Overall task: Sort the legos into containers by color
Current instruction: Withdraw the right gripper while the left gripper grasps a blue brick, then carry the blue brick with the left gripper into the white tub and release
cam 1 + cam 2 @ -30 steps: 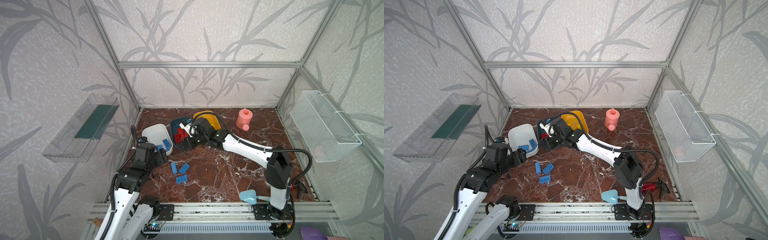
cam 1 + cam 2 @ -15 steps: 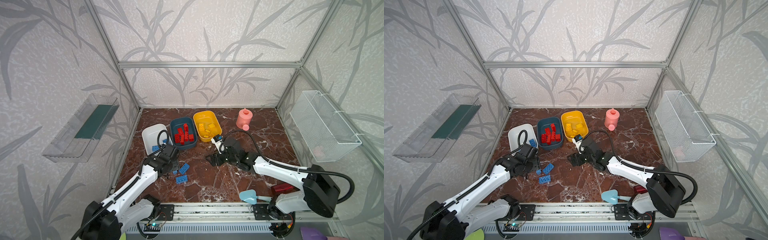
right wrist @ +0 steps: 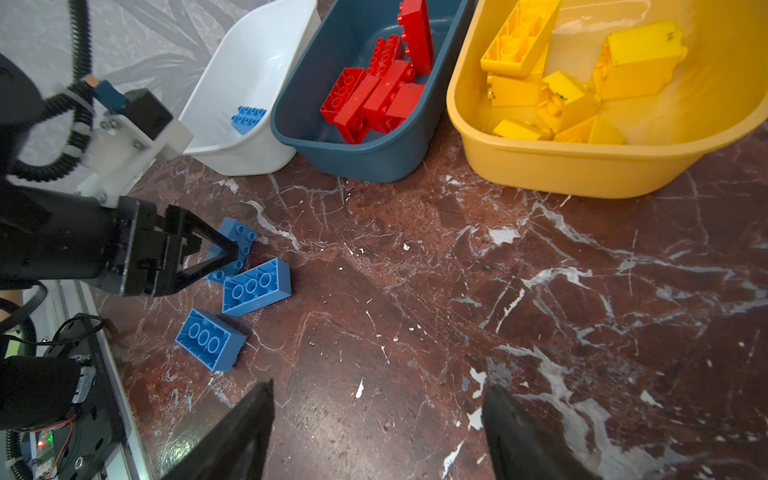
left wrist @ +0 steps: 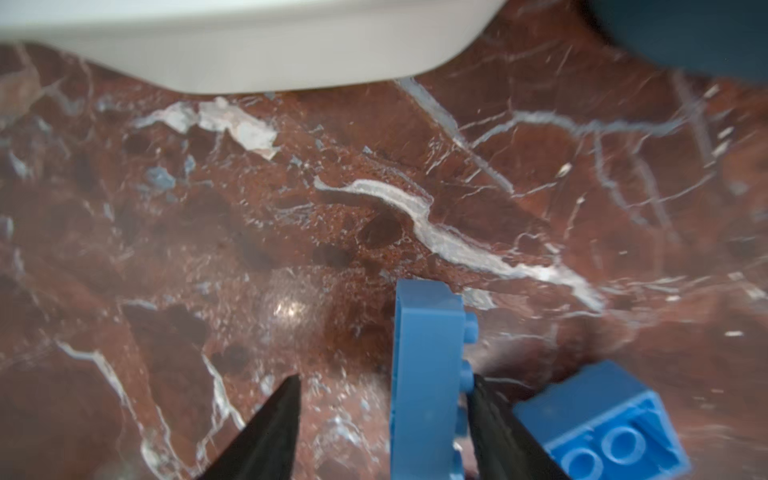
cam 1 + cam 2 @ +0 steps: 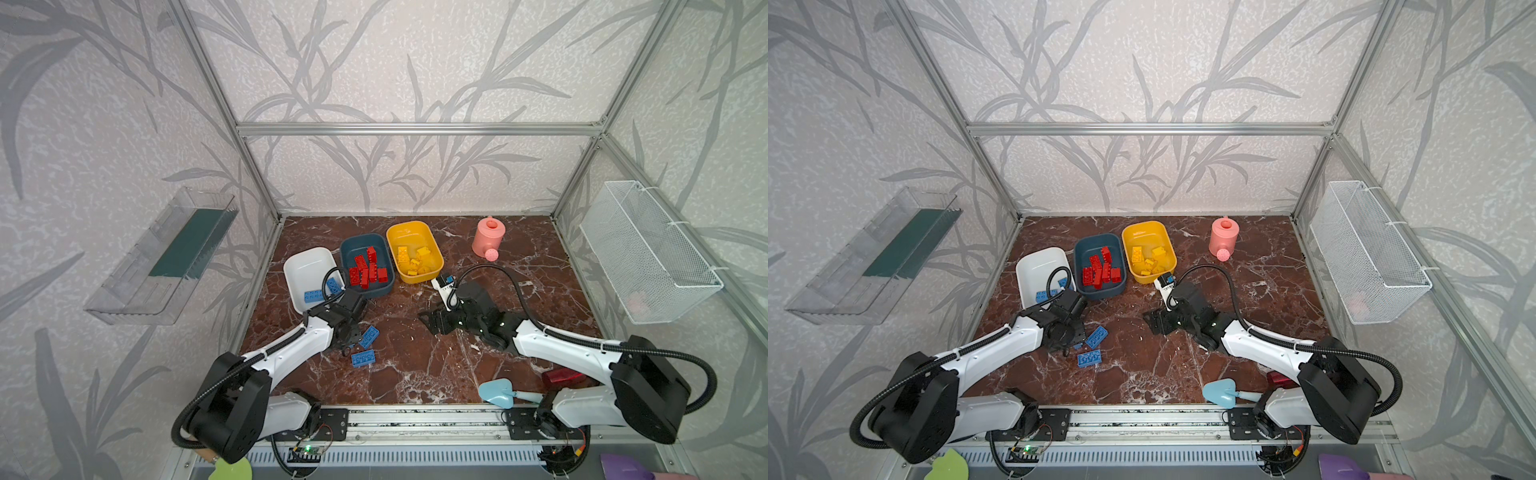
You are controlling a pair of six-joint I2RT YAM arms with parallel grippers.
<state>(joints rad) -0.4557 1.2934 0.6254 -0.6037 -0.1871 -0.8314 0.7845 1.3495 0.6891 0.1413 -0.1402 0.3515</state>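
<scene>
Left wrist view: left gripper (image 4: 384,380), reaching low, loosely straddles blue brick (image 4: 424,365); right gripper (image 3: 379,388) gapes empty.

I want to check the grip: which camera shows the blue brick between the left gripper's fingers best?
Left wrist view: the blue brick sits between the fingers, one at its studded face, a gap before the other. The right wrist view shows it partly behind the left gripper; in both top views the arm largely hides it.
</scene>
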